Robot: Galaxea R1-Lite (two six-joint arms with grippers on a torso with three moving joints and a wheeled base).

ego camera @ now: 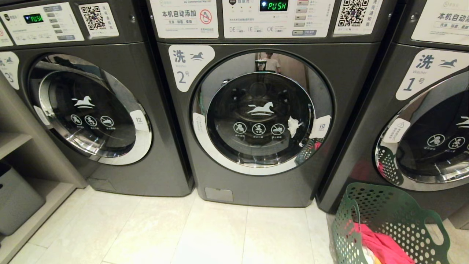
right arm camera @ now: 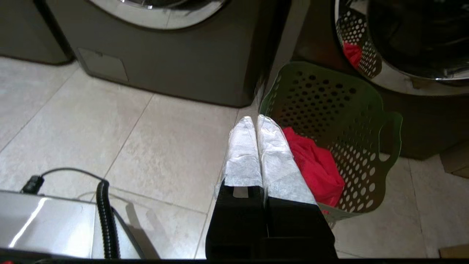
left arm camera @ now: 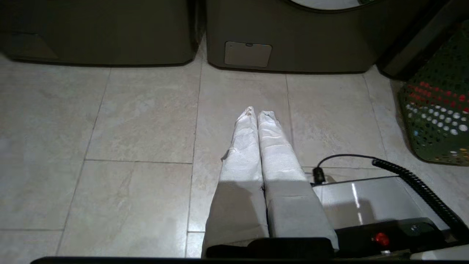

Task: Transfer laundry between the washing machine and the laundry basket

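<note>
The dark grey washing machine (ego camera: 263, 121) labelled 2 faces me with its round glass door closed. At the lower right stands the green laundry basket (ego camera: 384, 216) with red-pink laundry (ego camera: 381, 245) inside; the basket (right arm camera: 348, 121) and the red laundry (right arm camera: 315, 165) also show in the right wrist view. My right gripper (right arm camera: 253, 119) is shut and empty, hanging above the basket's near rim. My left gripper (left arm camera: 256, 112) is shut and empty over the floor tiles, short of the washing machine's base (left arm camera: 293, 44). Neither arm shows in the head view.
Like machines labelled 3 (ego camera: 88, 106) and 1 (ego camera: 432, 121) flank the middle one. A shelf unit with a grey bin (ego camera: 18, 198) stands at the far left. My base with a coiled black cable (left arm camera: 421, 190) lies beside the left gripper.
</note>
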